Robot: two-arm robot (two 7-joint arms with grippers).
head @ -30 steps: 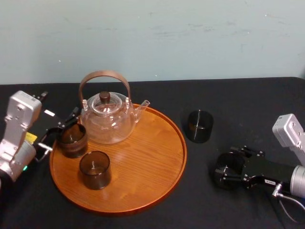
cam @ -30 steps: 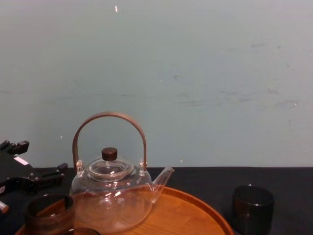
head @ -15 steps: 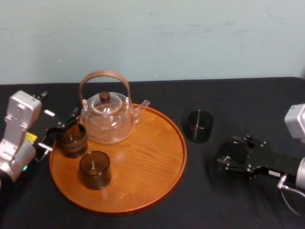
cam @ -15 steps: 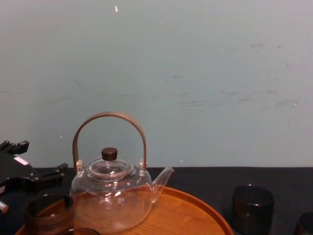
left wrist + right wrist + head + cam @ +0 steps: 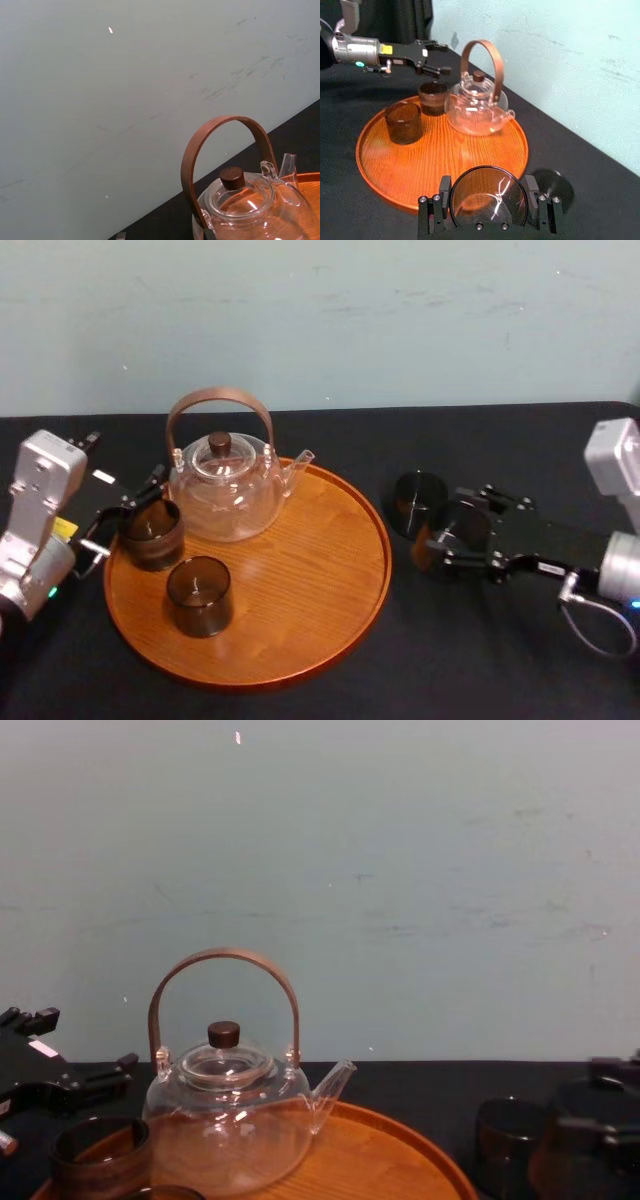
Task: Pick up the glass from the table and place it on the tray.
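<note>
Between the two fingers (image 5: 434,215) of the right pincer (image 5: 448,537) sits the held glass (image 5: 487,194), pinched on both sides. It is over the black table cloth (image 5: 520,440) and not on the tray (image 5: 300,580); whether its base touches the cloth I cannot tell. I count four dark glasses in total, one clear teapot (image 5: 228,495) and one round wooden tray. Just beside the pincer's tips, on the wall side, the second glass (image 5: 415,502) stands on the cloth, very close to the held glass, and I cannot tell if they touch. Straight ahead of the pincer is the tray's raised rim, near the held glass but apart from it. On the part of the tray farthest from the pincer stand the back glass (image 5: 152,533) and the front glass (image 5: 200,595); the teapot is on the tray's wall side, its spout turned toward the pincer's side. The wood nearest to the pincer is bare and wide. The left pincer (image 5: 439,59) is at the opposite edge of the tray, fingers spread, just beside the back glass.
</note>
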